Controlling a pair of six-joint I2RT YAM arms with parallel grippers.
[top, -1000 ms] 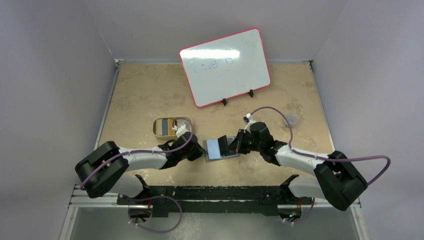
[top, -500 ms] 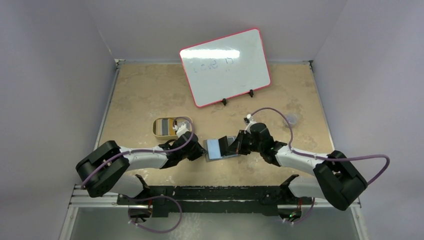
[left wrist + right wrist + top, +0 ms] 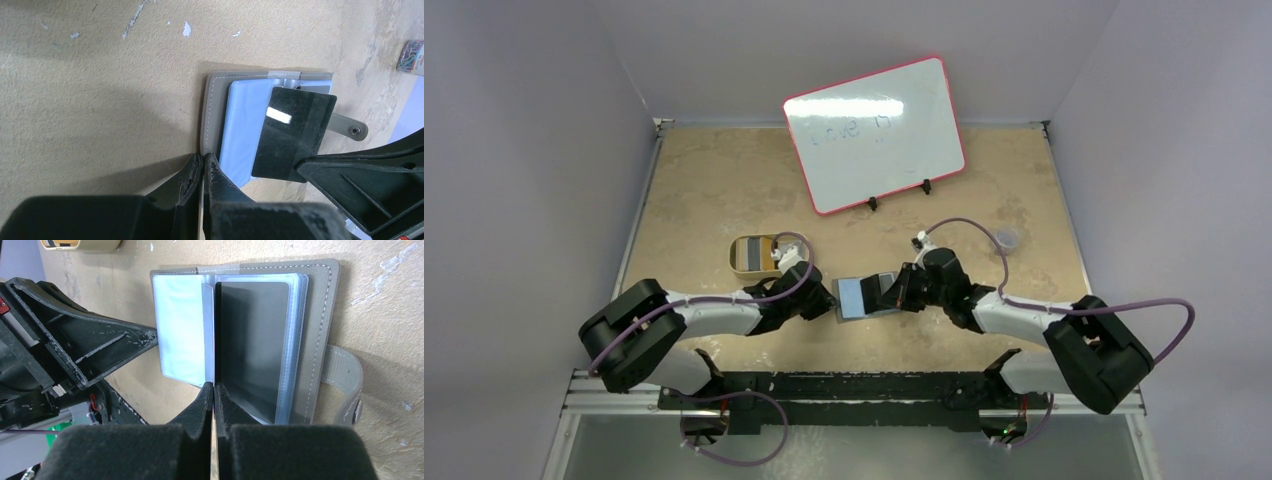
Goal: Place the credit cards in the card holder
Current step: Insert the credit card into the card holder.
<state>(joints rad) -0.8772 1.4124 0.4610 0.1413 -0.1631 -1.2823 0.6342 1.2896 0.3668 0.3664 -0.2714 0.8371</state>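
The grey card holder (image 3: pixel 855 295) lies open on the table between both arms, its blue-grey pockets (image 3: pixel 245 125) facing up and its closing tab (image 3: pixel 350 127) sticking out to the side. My left gripper (image 3: pixel 203 156) is shut on the near edge of its grey cover (image 3: pixel 215 115). My right gripper (image 3: pixel 213 386) is shut on a dark credit card (image 3: pixel 250 340) by its near corner. The card (image 3: pixel 292 140) leans over the holder's right half, up against the clear sleeves (image 3: pixel 297 340). Whether its far end is inside a sleeve I cannot tell.
A gold tin (image 3: pixel 767 255) with things inside sits just behind the left gripper (image 3: pixel 829 300). A red-framed whiteboard (image 3: pixel 874 135) stands at the back. A small clear object (image 3: pixel 1009 238) lies at the right, behind the right gripper (image 3: pixel 894 290).
The right arm's elbow has shifted slightly to the left. Both grippers, the card and the card holder stay where they were.
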